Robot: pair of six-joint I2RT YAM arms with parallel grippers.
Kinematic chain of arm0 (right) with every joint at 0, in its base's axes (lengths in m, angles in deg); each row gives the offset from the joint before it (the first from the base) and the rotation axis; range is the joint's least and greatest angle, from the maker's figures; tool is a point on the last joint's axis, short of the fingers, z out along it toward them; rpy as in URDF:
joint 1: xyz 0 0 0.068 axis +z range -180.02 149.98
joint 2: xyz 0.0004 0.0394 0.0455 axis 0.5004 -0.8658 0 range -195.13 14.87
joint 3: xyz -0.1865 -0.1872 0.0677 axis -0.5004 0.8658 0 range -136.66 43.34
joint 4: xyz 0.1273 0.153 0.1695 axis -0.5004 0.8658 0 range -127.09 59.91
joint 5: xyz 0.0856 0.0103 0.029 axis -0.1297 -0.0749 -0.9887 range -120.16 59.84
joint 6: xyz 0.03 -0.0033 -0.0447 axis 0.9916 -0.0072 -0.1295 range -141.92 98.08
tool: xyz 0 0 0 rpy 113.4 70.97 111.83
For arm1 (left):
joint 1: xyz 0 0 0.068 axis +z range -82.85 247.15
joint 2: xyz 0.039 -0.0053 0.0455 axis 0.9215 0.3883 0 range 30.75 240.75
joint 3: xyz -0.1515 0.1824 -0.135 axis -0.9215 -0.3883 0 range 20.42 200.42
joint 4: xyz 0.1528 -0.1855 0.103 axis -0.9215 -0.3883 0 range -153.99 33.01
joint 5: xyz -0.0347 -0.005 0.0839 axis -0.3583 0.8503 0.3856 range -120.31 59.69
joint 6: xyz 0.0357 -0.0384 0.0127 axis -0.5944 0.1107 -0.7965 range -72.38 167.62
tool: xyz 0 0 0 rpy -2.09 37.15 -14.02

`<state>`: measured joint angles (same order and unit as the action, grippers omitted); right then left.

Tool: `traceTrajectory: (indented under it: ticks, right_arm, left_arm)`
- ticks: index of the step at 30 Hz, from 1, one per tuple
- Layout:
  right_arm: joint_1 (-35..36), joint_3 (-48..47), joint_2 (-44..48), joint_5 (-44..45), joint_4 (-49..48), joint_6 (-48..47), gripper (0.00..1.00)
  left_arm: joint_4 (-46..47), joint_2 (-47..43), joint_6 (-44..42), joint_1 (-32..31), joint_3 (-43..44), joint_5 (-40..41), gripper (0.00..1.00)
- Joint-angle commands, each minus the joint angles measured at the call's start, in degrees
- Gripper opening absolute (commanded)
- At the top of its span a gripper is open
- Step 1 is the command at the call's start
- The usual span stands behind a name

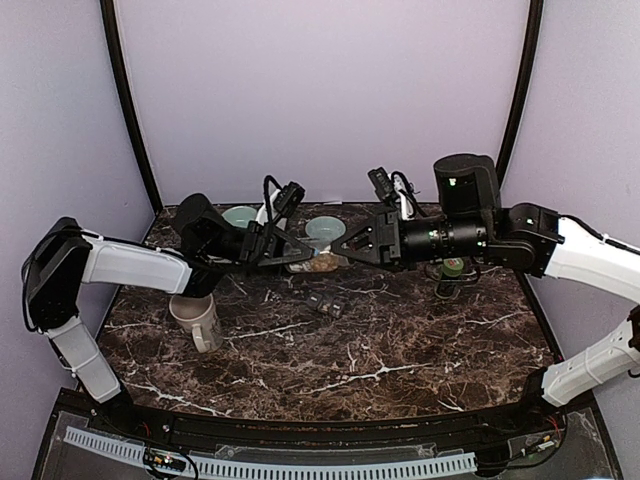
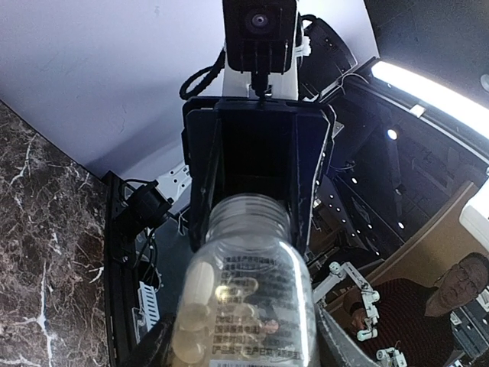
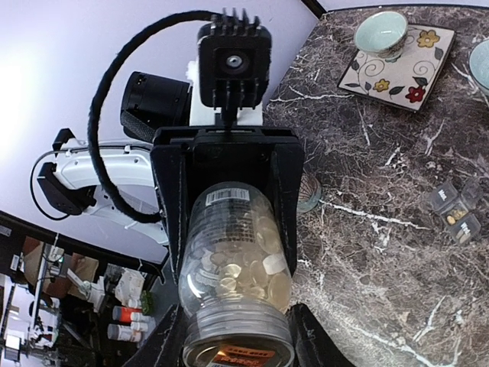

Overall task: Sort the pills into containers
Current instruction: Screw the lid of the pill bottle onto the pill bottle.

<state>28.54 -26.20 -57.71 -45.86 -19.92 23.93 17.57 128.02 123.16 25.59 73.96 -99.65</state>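
A clear pill bottle (image 1: 321, 260) with pale round pills is held level above the marble table (image 1: 400, 340) between both grippers. My left gripper (image 1: 296, 250) is shut on the bottle's body; the left wrist view shows the bottle (image 2: 248, 283) between my fingers, its threaded neck pointing away into the other gripper's jaws. My right gripper (image 1: 346, 246) is shut on the neck end; the right wrist view shows the bottle (image 3: 233, 252) with its barcoded base far off in the left jaws. A small clear pill organizer (image 1: 325, 303) lies on the table below, also in the right wrist view (image 3: 456, 210).
Two teal bowls (image 1: 240, 215) (image 1: 325, 228) stand at the back, one (image 3: 380, 29) by a flowered square plate (image 3: 397, 57). A beige mug (image 1: 197, 320) stands front left. A green-capped bottle (image 1: 452, 268) stands under the right arm. A small glass cup (image 3: 309, 195) sits below the grippers.
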Motion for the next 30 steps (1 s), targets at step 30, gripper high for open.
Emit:
traceTrajectory:
  ticks: [30]
  right_arm:
    - [-3.5,3.0,-5.9,-15.6,-13.8,29.8,0.25]
  left_arm:
    - [-61.0,-21.9,-66.1,-9.9,9.0,38.8,0.00]
